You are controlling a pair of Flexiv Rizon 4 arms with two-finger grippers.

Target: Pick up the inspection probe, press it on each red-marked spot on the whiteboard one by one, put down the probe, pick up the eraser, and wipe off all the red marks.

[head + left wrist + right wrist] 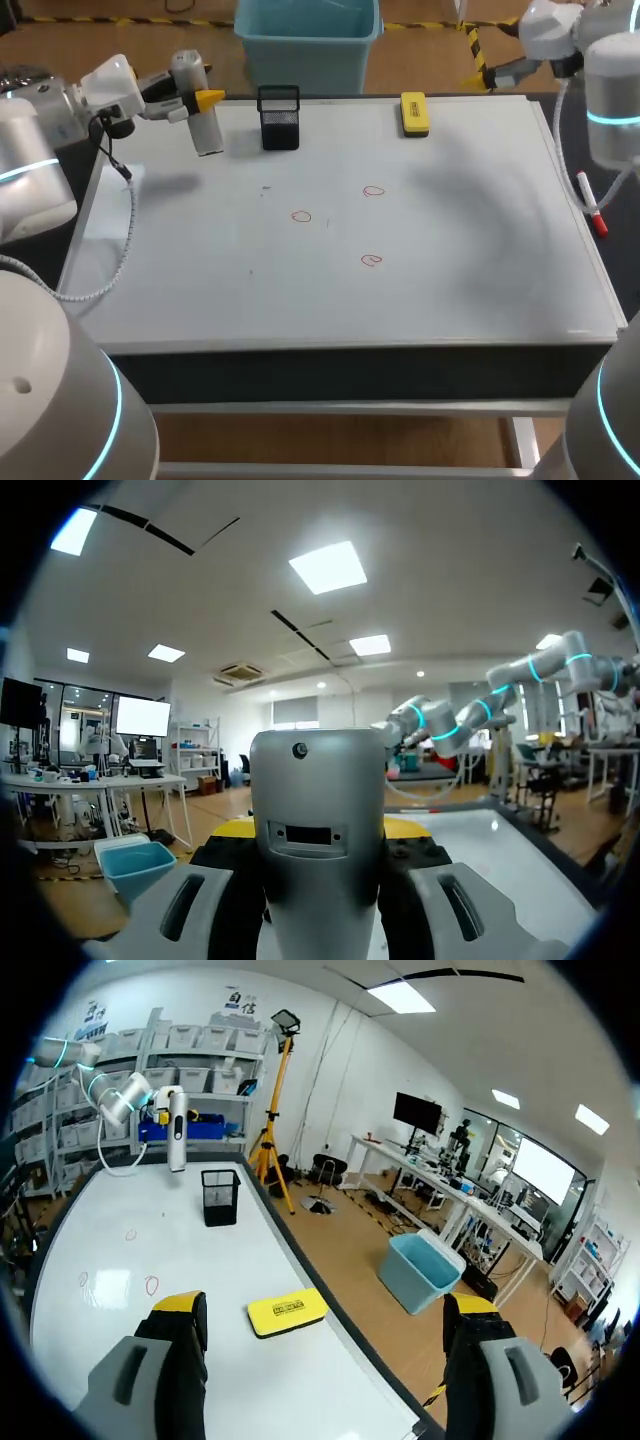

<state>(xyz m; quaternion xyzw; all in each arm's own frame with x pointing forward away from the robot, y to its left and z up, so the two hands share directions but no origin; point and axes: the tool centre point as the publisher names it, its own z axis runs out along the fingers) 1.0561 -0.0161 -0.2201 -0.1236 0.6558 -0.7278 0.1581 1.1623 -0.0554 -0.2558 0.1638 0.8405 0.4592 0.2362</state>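
Starting at my left, my left arm (110, 85) hangs over the back-left corner of the whiteboard (450, 270). My left jaws are closed from both sides on the inspection probe (200, 120), which is roughly upright with its lower end clear of the board and throws a shadow there. I judge the grip suits the job, since a probe held upright can come straight down on a spot. Just beside it stands a black mesh holder (279, 120), likely the probe's resting place.

Toward the middle of the board lie the three red marks (301, 216), small loops set apart from one another. All are unwiped and well apart from the probe, so by my reckoning pressing has not begun.

At the back edge, right of the middle, the yellow eraser (414, 113) lies flat, out of the way of the marks until wiping. My right arm (560, 30) sits at the far-right corner, off the board. The right wrist view shows my right jaws spread wide and holding nothing, with the eraser just ahead of them. A red-capped marker (590, 205) lies along the counter's right edge.
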